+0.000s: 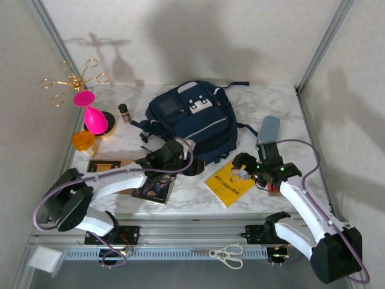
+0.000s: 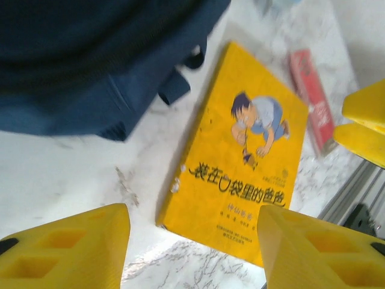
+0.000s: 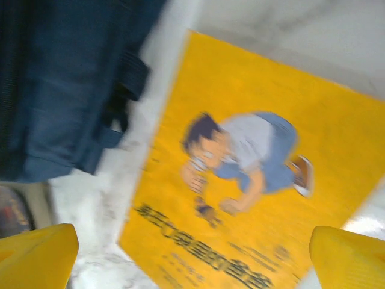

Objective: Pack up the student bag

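Observation:
The student bag (image 1: 192, 117), navy blue with grey-white patches, lies at the middle back of the marble table; its lower edge and straps show in the left wrist view (image 2: 90, 60) and the right wrist view (image 3: 60, 78). A yellow book (image 1: 230, 180) with a cartoon boy on its cover lies flat just in front of the bag. My left gripper (image 1: 194, 167) hovers by the bag's near edge, open, with the yellow book (image 2: 240, 150) ahead of its fingers (image 2: 66, 247). My right gripper (image 1: 242, 162) is open wide just above the yellow book (image 3: 252, 180). Neither holds anything.
A dark book (image 1: 153, 186) and a brown flat item (image 1: 105, 165) lie at the near left. A pink vase (image 1: 91, 114), an orange object (image 1: 83, 139), a small bottle (image 1: 124, 112) and a gold rack (image 1: 72, 80) stand far left. A grey-blue case (image 1: 269, 128) and a red item (image 2: 311, 99) lie right. Scissors (image 1: 227, 253) rest on the front rail.

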Controlling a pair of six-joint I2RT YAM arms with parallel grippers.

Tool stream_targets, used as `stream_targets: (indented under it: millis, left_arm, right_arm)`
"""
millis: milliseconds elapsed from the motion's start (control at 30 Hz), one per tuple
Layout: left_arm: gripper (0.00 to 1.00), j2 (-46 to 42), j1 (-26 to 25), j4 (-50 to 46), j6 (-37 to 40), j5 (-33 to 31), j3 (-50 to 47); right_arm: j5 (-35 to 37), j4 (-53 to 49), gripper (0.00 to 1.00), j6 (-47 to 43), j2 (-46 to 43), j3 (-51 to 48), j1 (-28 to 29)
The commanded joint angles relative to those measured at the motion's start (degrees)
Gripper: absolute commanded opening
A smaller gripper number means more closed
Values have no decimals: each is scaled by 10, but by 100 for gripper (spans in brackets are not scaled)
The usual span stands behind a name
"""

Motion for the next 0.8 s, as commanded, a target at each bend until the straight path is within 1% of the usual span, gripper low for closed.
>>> stream_targets:
  millis: [0,100,200,267,367,467,567,667,767]
  left_arm:
    - [59,50,-27,19,-2,3,46]
    - [60,100,-44,24,5,-5,77]
    - [60,144,-51,28,12,-6,107]
    - [61,171,-53,14,15,-23,129]
    - [61,201,-55,19,7,-7,139]
    - [61,214,-63,11,6,-1,141]
    - [62,221,-76,-9,7,0,148]
    - [60,213,-88,-2,-9,6,133]
    - [60,199,-104,-2,-27,6,120]
  right_arm:
    - [12,-31,99,46,-32,-45,-2]
    - [6,3,99,55,-38,-87,-5]
    - [-27,69,99,53,-32,-114,-5]
    - [-36,101,99,54,-21,-124,-10]
    - [-54,132,99,50,-2,-132,-22]
    - [-50,155,99,44,5,-134,-28]
    - [-72,191,99,34,14,-138,-43]
    - [-97,229,99,18,37,-133,-60]
    - [-101,226,99,-7,61,-107,-77]
